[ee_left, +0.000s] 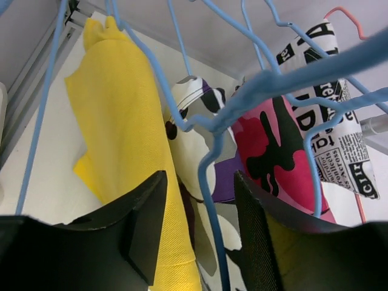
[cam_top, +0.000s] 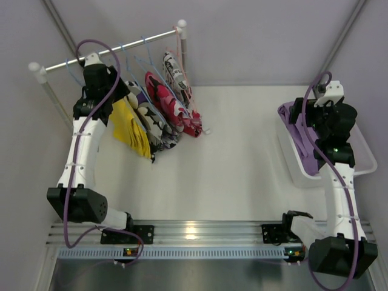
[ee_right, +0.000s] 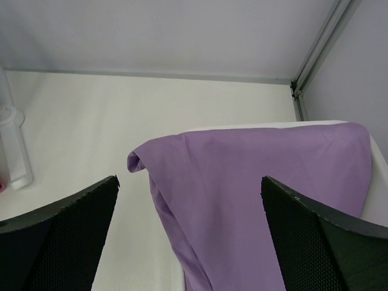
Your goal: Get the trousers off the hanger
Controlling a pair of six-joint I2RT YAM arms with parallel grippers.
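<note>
Several trousers hang on blue hangers [ee_left: 209, 182] from the rail [cam_top: 109, 51] at the far left: a yellow pair [cam_top: 131, 128], a black-and-white print pair [cam_top: 153, 124] and a pink-red print pair [cam_top: 173, 108]. My left gripper [cam_top: 123, 94] is open at the hangers. In the left wrist view [ee_left: 200, 230] its jaws stand either side of a blue hanger wire, with the yellow pair [ee_left: 121, 121] by the left finger. The lilac-purple pair [cam_top: 298, 134] lies draped over the white bin's [cam_top: 365, 148] edge at the right. My right gripper [cam_top: 305, 112] is open and empty above it [ee_right: 189, 230].
A newsprint-patterned pair [cam_top: 174, 71] hangs at the rail's right end on a pink hanger, also in the left wrist view [ee_left: 339, 139]. The rack's white posts [cam_top: 183, 42] stand by the back wall. A rack foot [ee_right: 15, 151] shows at the left of the right wrist view.
</note>
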